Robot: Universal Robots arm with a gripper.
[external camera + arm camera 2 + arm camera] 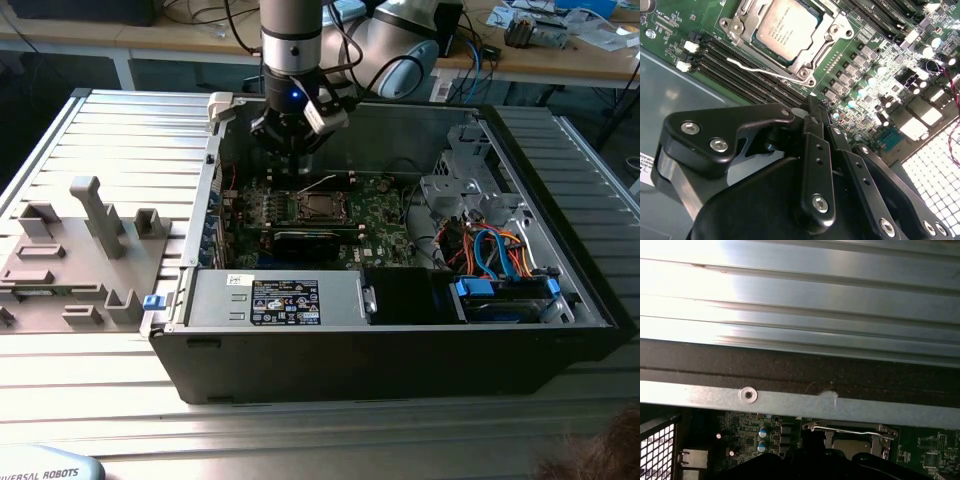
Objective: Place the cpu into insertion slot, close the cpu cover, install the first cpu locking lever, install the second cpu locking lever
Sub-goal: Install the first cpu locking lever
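The chip (786, 27) is already sitting in its socket on the green board (880, 90), silver top showing through the window of the metal cover (832, 37), which is lying flat over it. So 2 of the 4 steps look done; the levers are what's in hand.

The claw (816, 116) is hovering above the board just beside the socket, fingers (815, 150) pressed together and holding nothing. In the exterior view the claw (288, 150) is hanging inside the open computer case (400, 340), over the far edge of the board.

A thin wire lever (757, 70) is running along the socket edge nearest the claw, its bent end sticking out toward the memory slots (725, 62). It seems to be sitting loose, not hooked under a catch, though I can't tell for sure. In the first wrist view the same lever (847, 430) is showing as a bright line across the socket.

Doing it well, as a judgement:
- pushing with the closed fingertips on the lever's bent end, not mid-wire
- pressing down and sideways so it tucks under its catch
- staying clear of the memory slots and the small capacitors (862, 87) close by
- keeping the cover flat while loading the lever
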